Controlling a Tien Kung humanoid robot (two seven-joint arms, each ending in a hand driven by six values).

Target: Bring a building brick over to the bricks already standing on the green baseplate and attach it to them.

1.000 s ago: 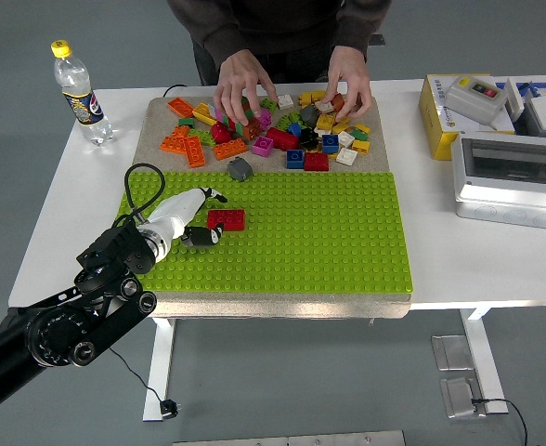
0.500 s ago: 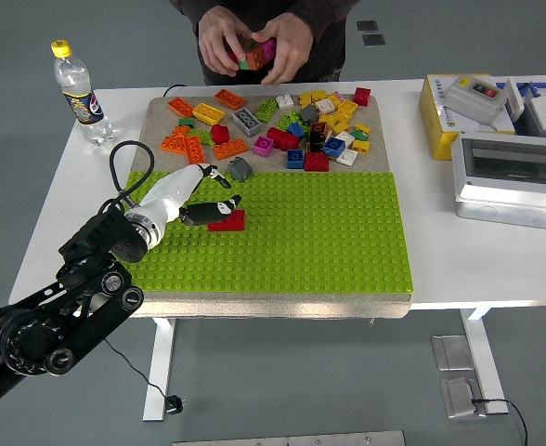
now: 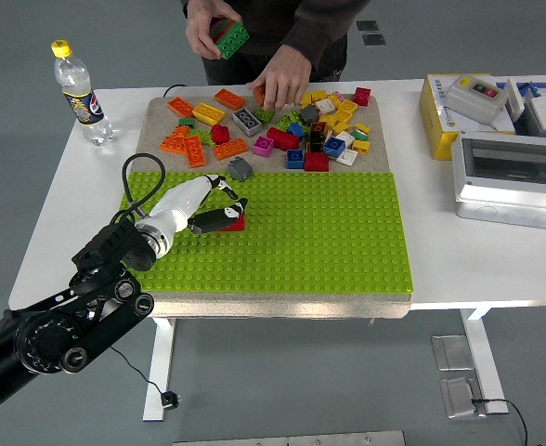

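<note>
The green baseplate (image 3: 310,232) lies on a tan mat in the middle of the table. A red brick (image 3: 237,222) stands on its left part, mostly covered by my left hand (image 3: 219,210). The white fingers with black tips reach out beyond the brick and the lower black digit passes over it. Beyond the baseplate lies a pile of loose bricks (image 3: 292,130) in several colours. A person at the far side holds a green and red brick stack (image 3: 228,35) up in one hand and reaches into the pile with the other hand (image 3: 278,90).
A grey piece (image 3: 240,168) lies at the baseplate's far edge. A water bottle (image 3: 76,88) stands at the far left. A yellow box (image 3: 440,111) and a grey plastic enclosure (image 3: 510,177) occupy the right side. A black cable (image 3: 138,177) loops above my wrist.
My left hand has moved over the red brick and shifted slightly right. The person lifted a joined brick stack off the table in one hand and returned the other hand to the pile.
</note>
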